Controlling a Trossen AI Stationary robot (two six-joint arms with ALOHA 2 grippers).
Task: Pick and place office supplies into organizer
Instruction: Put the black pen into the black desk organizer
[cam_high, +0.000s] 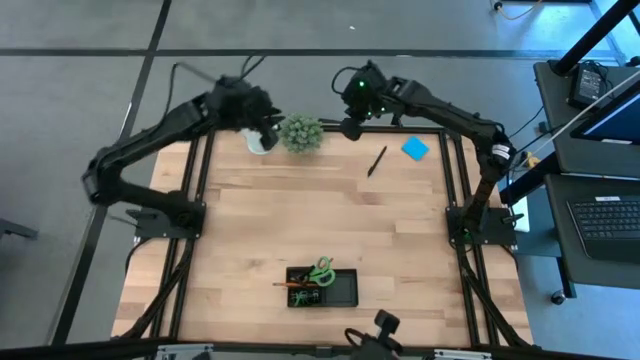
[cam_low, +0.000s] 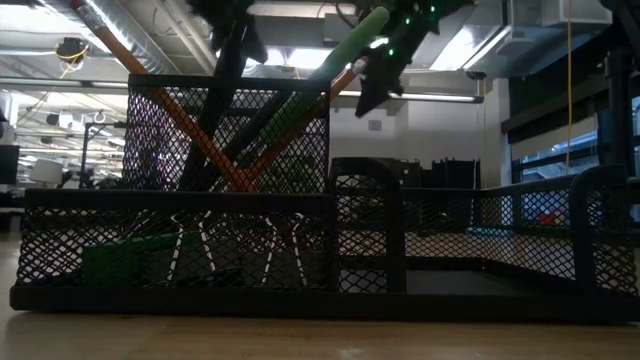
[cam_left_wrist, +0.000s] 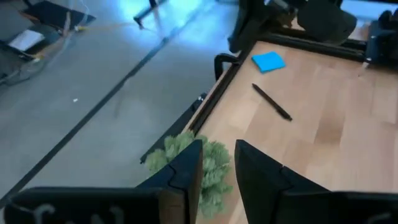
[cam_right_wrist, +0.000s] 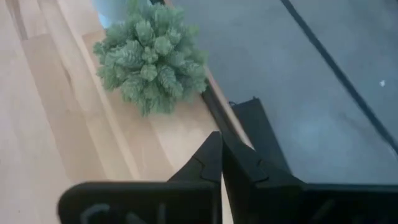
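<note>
The black mesh organizer (cam_high: 340, 290) sits near the table's near edge. It holds green-handled scissors (cam_high: 320, 270) and orange pencils (cam_high: 297, 285), which lean against its wall (cam_low: 230, 160) in the low view. A black pen (cam_high: 376, 161) and a blue sticky-note pad (cam_high: 415, 149) lie flat toward the far right. They show again as the pen (cam_left_wrist: 272, 102) and pad (cam_left_wrist: 268, 61) in the left wrist view. My left gripper (cam_left_wrist: 217, 171) is only slightly open, raised above the potted plant (cam_left_wrist: 211, 165) at the far edge. My right gripper (cam_right_wrist: 222, 155) is shut on nothing, over the far edge right of the plant (cam_right_wrist: 152, 59).
A white cup (cam_high: 258, 143) stands just left of the plant (cam_high: 301, 133), under my left gripper (cam_high: 268, 122). Black frame rails run along the table's left, right and far edges. Bare wood lies between the far items and the organizer. A desk with a laptop stands off to the right.
</note>
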